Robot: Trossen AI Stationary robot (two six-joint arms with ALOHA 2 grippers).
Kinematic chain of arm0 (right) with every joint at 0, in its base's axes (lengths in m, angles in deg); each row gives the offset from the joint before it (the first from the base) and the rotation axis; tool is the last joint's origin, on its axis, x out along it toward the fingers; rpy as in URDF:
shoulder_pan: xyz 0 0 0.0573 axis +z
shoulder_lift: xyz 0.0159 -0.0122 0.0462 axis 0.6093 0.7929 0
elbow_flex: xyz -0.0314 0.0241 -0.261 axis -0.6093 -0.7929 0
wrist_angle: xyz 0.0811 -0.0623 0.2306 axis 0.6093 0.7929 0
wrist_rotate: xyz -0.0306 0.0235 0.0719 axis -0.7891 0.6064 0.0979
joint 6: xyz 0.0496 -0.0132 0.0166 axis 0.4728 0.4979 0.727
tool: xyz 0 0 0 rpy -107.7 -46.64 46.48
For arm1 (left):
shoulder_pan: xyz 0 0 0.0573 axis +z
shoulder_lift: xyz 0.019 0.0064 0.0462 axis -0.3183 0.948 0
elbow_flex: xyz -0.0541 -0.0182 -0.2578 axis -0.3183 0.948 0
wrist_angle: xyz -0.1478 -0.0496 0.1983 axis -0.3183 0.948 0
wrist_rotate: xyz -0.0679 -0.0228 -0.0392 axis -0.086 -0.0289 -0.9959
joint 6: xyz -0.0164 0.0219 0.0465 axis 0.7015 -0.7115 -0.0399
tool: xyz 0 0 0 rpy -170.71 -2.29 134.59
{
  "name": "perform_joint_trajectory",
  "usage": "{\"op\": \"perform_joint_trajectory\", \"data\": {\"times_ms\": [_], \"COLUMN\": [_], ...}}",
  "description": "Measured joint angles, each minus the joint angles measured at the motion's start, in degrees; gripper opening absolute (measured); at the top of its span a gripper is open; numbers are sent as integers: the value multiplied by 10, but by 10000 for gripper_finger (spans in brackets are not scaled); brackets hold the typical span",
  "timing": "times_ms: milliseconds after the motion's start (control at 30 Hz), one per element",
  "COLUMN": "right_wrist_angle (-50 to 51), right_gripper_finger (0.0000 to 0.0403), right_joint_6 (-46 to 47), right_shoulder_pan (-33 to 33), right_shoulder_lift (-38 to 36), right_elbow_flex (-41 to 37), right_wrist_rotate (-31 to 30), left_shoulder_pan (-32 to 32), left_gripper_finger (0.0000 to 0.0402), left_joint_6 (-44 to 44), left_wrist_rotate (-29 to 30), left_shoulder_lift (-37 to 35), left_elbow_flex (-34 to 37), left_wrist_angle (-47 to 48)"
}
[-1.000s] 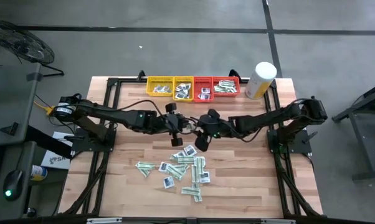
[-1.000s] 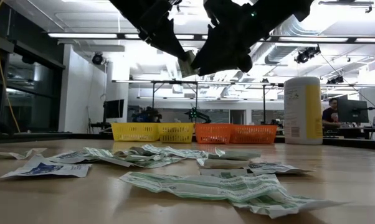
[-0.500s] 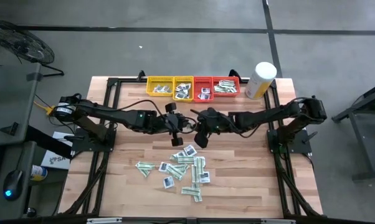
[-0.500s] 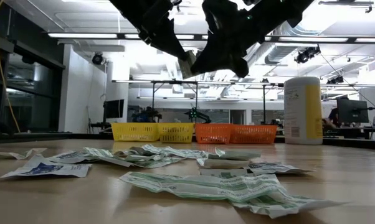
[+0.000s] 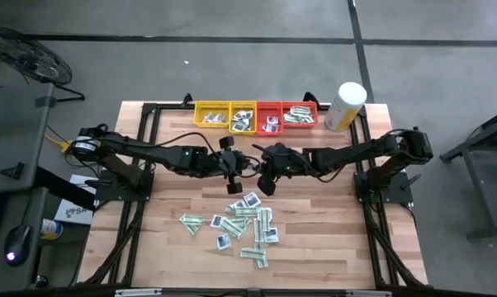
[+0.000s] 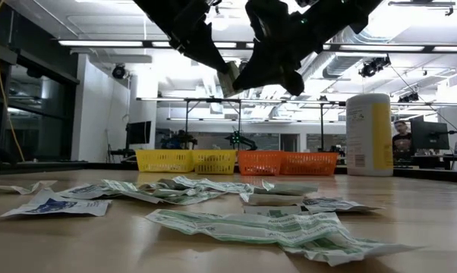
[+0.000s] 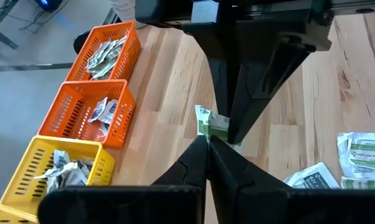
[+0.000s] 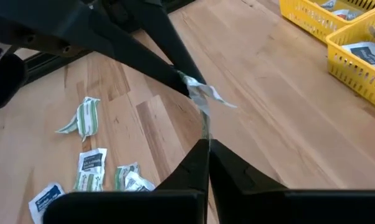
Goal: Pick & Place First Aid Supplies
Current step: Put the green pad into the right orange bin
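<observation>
Held packet: you have one white-and-green packet [image 7: 213, 126] up in the air above the middle of the table [image 5: 314, 239], between the two arms, and both grippers pinch it at once.
Left gripper: your left gripper [image 7: 207, 140] is closed on one end of that packet; it reaches in from the left side of the table.
Right gripper: your right gripper [image 8: 207, 140] is clamped tight on the other end, coming in from the right, its fingertips meeting the left one's.
Loose packets: the rest of the packets [image 5: 247, 219] lie scattered flat on the wood in front of the grippers, green strips and white squares with blue centres mixed, some overlapping.
Yellow trays: two yellow trays [image 5: 212, 114] sit side by side at the far edge, each with a few packets inside.
Red trays: two red trays [image 5: 283, 115] stand right next to the yellow ones in the same row, also holding packets.
Canister: a tall white-and-yellow canister [image 5: 346, 106] stands upright just beside the last red tray, at the far right corner.
Room: in the low view you can see a person [image 6: 402, 138] at a screen well behind the table.
</observation>
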Motion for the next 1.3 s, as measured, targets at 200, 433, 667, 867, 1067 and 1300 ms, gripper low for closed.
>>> {"op": "perform_joint_trajectory", "data": {"times_ms": [200, 433, 667, 867, 1067, 1300], "right_wrist_angle": [34, 97, 215, 298, 332, 336], "right_gripper_finger": [1, 0, 0, 0, 0, 0], "right_joint_6": [19, 31, -13, -131, -296, -489], "right_shoulder_pan": [-10, -25, -65, -130, -211, -287], "right_shoulder_lift": [0, -6, -59, -114, -142, -140], "right_elbow_flex": [0, 0, 2, 2, 2, 2], "right_wrist_rotate": [-2, -3, -11, -25, -31, -38], "left_shoulder_pan": [0, 0, 21, 62, 98, 135], "left_gripper_finger": [53, 135, 151, 151, 151, 151], "left_joint_6": [1, 10, 66, 99, 110, 138], "left_wrist_rotate": [54, 150, 142, 38, -46, -121], "left_shoulder_lift": [0, -21, -67, -87, -90, -90], "left_elbow_flex": [0, -1, 0, -1, 0, 0], "left_wrist_angle": [0, 25, 94, 135, 142, 138]}}
